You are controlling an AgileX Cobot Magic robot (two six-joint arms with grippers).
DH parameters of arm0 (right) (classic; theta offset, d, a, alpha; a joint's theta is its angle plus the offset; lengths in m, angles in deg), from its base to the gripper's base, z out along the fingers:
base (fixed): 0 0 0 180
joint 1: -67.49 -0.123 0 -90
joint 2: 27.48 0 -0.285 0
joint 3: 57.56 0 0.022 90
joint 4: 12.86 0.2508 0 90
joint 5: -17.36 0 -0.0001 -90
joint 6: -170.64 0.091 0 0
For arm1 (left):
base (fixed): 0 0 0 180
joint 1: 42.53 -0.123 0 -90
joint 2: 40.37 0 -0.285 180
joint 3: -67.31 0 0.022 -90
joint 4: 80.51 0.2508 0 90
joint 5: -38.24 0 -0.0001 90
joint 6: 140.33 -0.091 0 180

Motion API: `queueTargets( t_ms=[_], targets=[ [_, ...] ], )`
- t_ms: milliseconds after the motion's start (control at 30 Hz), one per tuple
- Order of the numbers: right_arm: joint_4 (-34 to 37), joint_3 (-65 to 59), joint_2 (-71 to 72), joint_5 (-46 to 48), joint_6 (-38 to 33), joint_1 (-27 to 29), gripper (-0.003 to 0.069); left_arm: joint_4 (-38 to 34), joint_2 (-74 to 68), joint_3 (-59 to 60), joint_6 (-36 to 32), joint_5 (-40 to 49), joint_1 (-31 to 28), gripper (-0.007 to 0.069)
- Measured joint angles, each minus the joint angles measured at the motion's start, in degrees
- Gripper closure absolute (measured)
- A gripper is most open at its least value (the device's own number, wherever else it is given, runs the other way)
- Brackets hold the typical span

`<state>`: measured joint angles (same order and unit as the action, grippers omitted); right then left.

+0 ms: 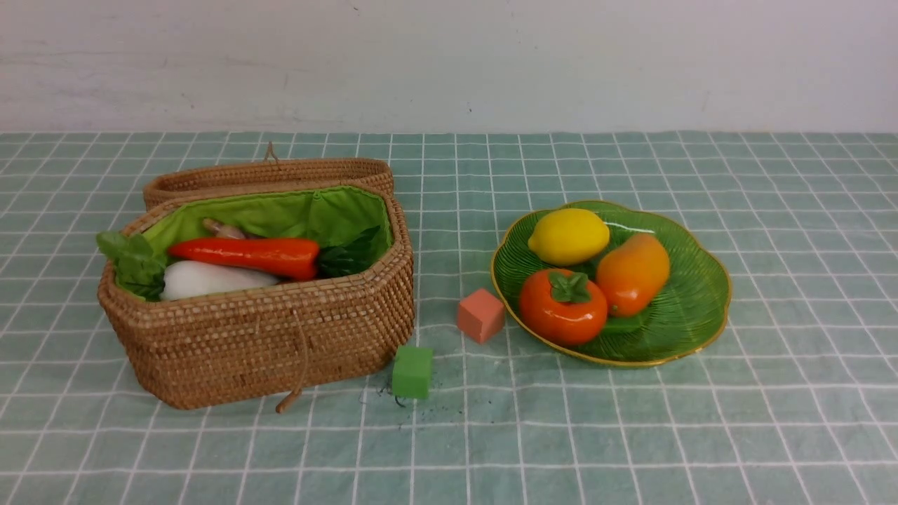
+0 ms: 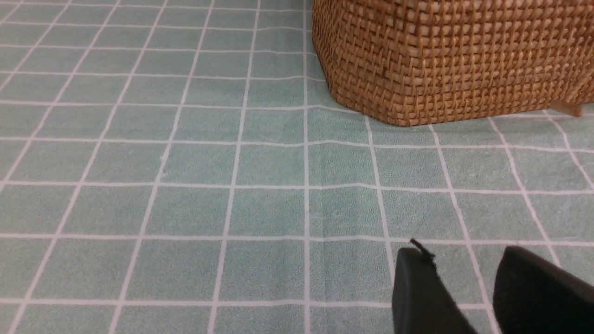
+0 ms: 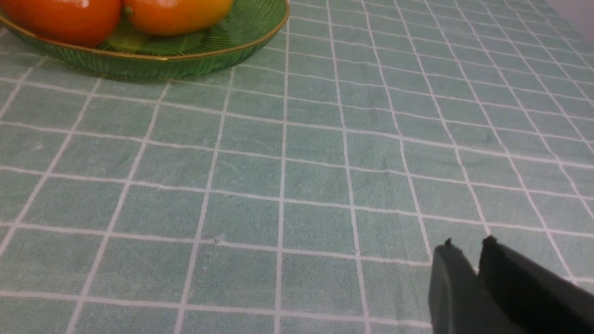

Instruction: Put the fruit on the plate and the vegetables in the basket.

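A pale wall is backing the counter (image 1: 631, 421), which is wearing a green checked cloth. The lemon (image 1: 568, 236), mango (image 1: 633, 273) and persimmon (image 1: 563, 306) are sitting together on the plate (image 1: 691, 308). Carrot (image 1: 245, 256) and radish (image 1: 210, 279) are lying in the open basket (image 1: 266, 337). A pink cube (image 1: 480, 315) and green cube (image 1: 412, 372) are resting between them. The left pincer (image 2: 464, 278) is hovering with jaws apart, empty; the right pincer (image 3: 468, 260) is hanging nearly together, empty.

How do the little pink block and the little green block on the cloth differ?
The pink cube is salmon coloured; the green cube is bright green and looks about the same size. The pink cube sits next to the plate, the green cube by the basket corner, with dark crumbs around it. Both are plain blocks lying loose on the checked cloth.
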<state>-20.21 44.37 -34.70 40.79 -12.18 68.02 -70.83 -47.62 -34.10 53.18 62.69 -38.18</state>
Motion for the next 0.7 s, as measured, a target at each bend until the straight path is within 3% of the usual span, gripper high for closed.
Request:
queueTargets(
  t_ms=[700],
  targets=[
    [-0.1, 0.0, 0.0, 0.0, 0.0, 0.0, 0.053, 0.0, 0.0, 0.0, 0.0, 0.0, 0.0, 0.0386]
  ],
)
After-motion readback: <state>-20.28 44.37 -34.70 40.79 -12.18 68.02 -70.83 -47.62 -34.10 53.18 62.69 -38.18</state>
